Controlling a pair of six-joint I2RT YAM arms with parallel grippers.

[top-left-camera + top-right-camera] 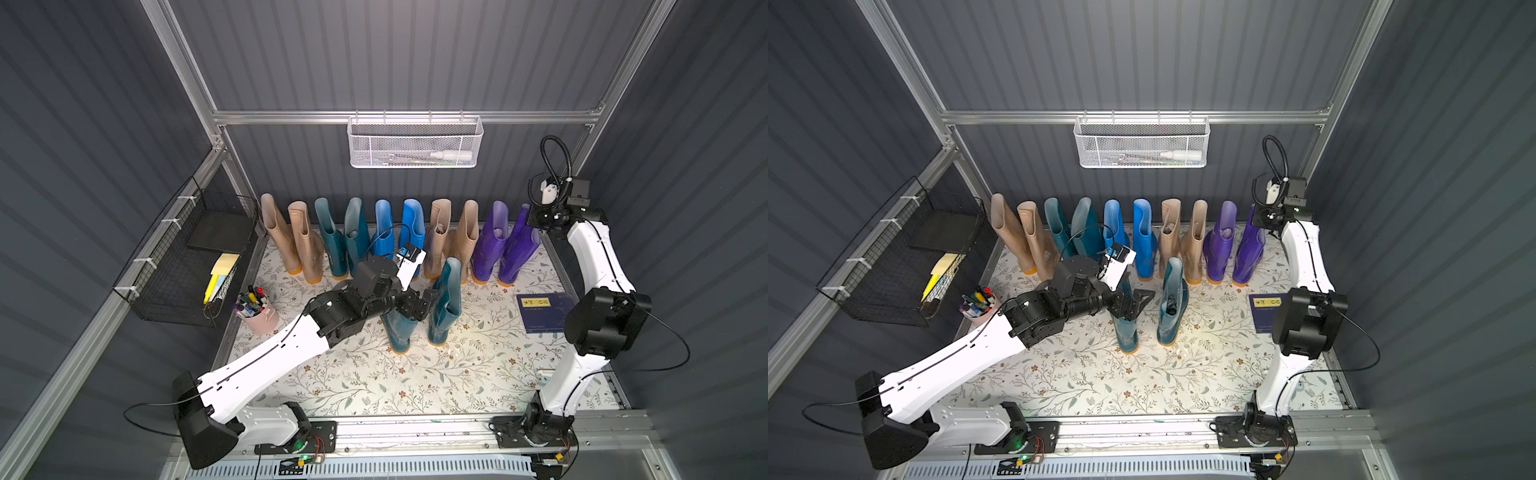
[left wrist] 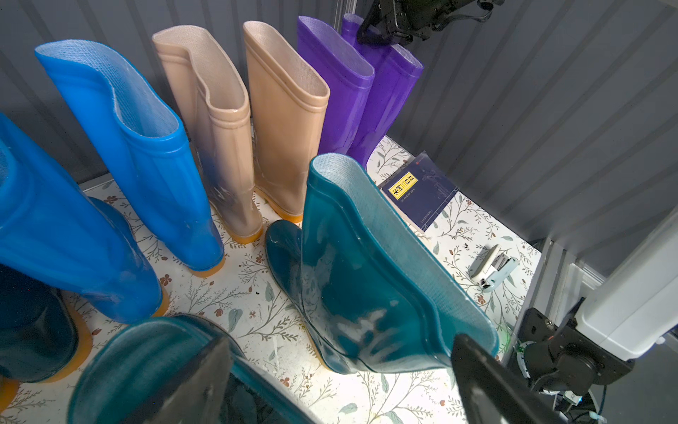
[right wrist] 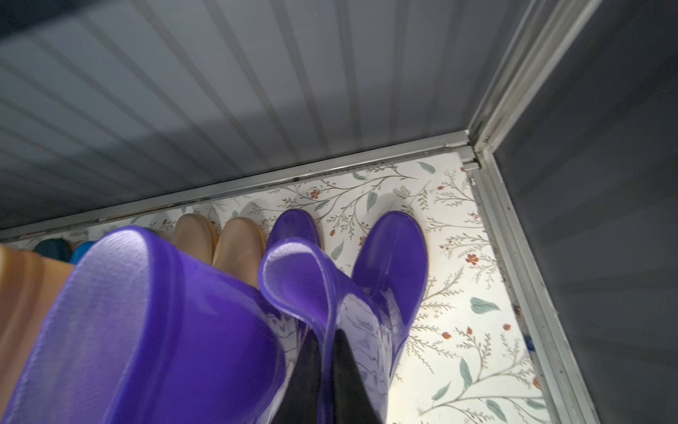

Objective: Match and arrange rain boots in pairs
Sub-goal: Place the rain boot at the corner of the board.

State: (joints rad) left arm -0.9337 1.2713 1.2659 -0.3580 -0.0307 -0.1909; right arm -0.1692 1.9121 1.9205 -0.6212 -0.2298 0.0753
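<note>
I take the dark blue book [image 1: 540, 311] lying on the table [image 1: 374, 386] as my marker. Two dark teal rain boots stand out in the open on the side of it toward the left arm, clear of the back row along the wall. The nearer teal boot [image 1: 446, 303] is close to the book. The farther teal boot [image 1: 399, 332] stands just past it, with a gap between the two. Both are upright, with the long axis rising straight from the sole and the cuff at the top.

The left gripper [image 1: 424, 305] sits level with the cuff of the farther teal boot, its jaws spread wide. In the left wrist view one finger [image 2: 198, 381] hangs over that boot's mouth and the other lies out toward its mate. My guess is that the cuff wall sits between them, but I can't tell whether anything touches. The left arm is plainly the nearer to this pair. Since the shaft runs vertical, a grip would have to close sideways across the cuff.

Beyond the book, at the back wall, the right gripper [image 3: 324, 341] has its jaws pressed together on the cuff of the outermost purple boot [image 1: 517, 253], and the rim is creased between them. Its purple mate [image 1: 490, 245] stands just beside it, on the side away from the book.
</note>
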